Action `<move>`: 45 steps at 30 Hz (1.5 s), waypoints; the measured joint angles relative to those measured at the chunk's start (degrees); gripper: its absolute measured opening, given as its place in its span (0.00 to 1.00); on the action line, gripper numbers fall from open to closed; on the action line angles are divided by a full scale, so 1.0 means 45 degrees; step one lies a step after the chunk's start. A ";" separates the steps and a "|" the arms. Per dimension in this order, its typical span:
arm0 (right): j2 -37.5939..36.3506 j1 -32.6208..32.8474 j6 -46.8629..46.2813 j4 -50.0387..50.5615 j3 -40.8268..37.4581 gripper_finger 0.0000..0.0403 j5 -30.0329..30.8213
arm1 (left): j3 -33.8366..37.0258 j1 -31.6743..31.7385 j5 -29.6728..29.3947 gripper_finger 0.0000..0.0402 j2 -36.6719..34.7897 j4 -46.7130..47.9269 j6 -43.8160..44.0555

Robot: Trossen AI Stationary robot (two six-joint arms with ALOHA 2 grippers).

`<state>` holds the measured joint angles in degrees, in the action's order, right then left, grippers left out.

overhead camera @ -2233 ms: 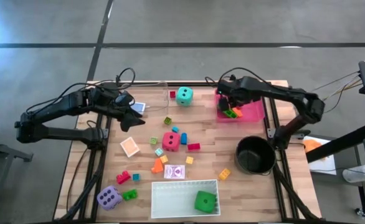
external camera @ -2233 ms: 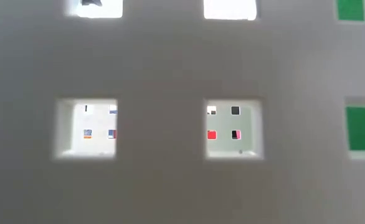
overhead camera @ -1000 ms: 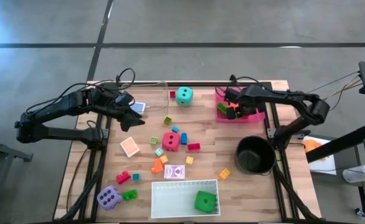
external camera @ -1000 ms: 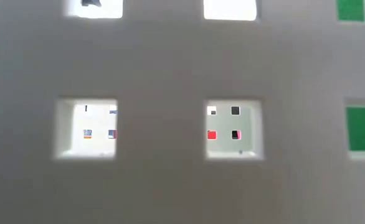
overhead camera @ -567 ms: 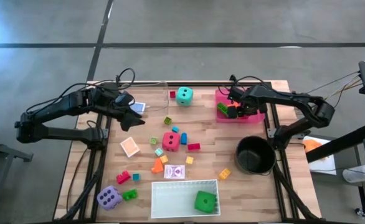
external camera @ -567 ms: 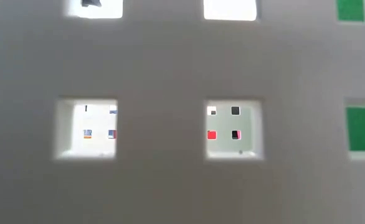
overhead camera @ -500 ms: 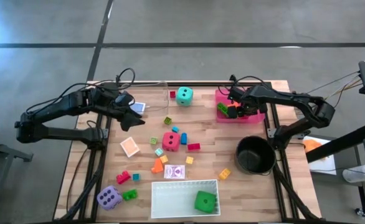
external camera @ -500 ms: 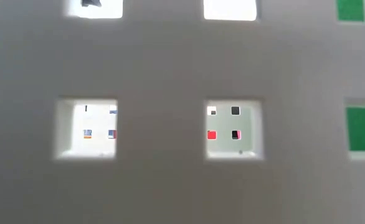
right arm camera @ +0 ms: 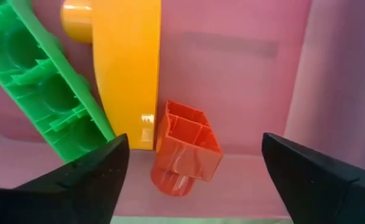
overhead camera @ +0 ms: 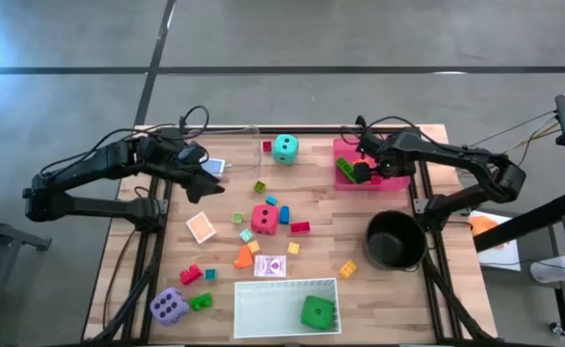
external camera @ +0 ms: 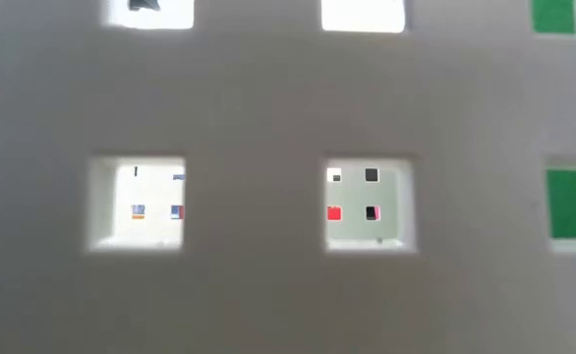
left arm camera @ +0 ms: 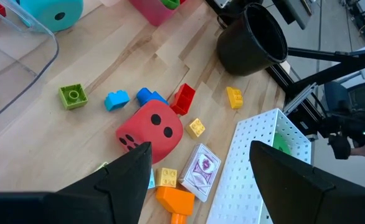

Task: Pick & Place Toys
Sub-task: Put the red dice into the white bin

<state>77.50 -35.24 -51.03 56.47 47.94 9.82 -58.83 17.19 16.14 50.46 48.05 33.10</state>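
Note:
My right gripper (overhead camera: 364, 170) hangs over the pink tray (overhead camera: 394, 175) at the table's far right, pointing down, open (right arm camera: 190, 142). Below it a small red block (right arm camera: 185, 155) lies on the tray floor beside an orange block (right arm camera: 127, 68) and a green one (right arm camera: 52, 93); the fingers touch none of them. My left gripper (overhead camera: 208, 179) waits open at the far left, above the table (left arm camera: 200, 149). The red die (overhead camera: 263, 218), teal die (overhead camera: 284, 147) and purple die (overhead camera: 169, 306) rest on the wood. The green die (overhead camera: 317, 311) sits in the white tray (overhead camera: 249, 289). Small blocks and cards (overhead camera: 271, 266) lie scattered mid-table.
A black pot (overhead camera: 393, 241) stands near the right edge, just nearer than the pink tray. A clear tray (left arm camera: 14, 56) sits at the far edge beside the teal die. The white tray's perforated wall (external camera: 268, 256) fills the low view.
My right arm's elbow has swung toward the table's right edge while its gripper has stayed over the pink tray. The toys on the table have kept their places.

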 joint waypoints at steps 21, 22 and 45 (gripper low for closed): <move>-0.2501 0.3637 -0.0497 -0.1101 0.2221 0.91 0.0148 | -0.0025 0.0000 -0.0010 0.68 0.2699 0.1848 0.0697; -0.2384 0.3810 -0.0648 -0.1080 0.2390 0.92 0.0394 | -0.0034 0.0000 -0.0011 0.68 0.2955 0.1773 0.0661; -0.0922 0.5474 0.1717 -0.2446 0.3635 0.92 -0.0253 | -0.0005 0.0000 0.0652 0.68 0.4691 -0.1555 0.2096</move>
<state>73.36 -10.61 -43.31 45.47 64.30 8.69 -58.85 17.19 19.08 71.57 41.05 42.53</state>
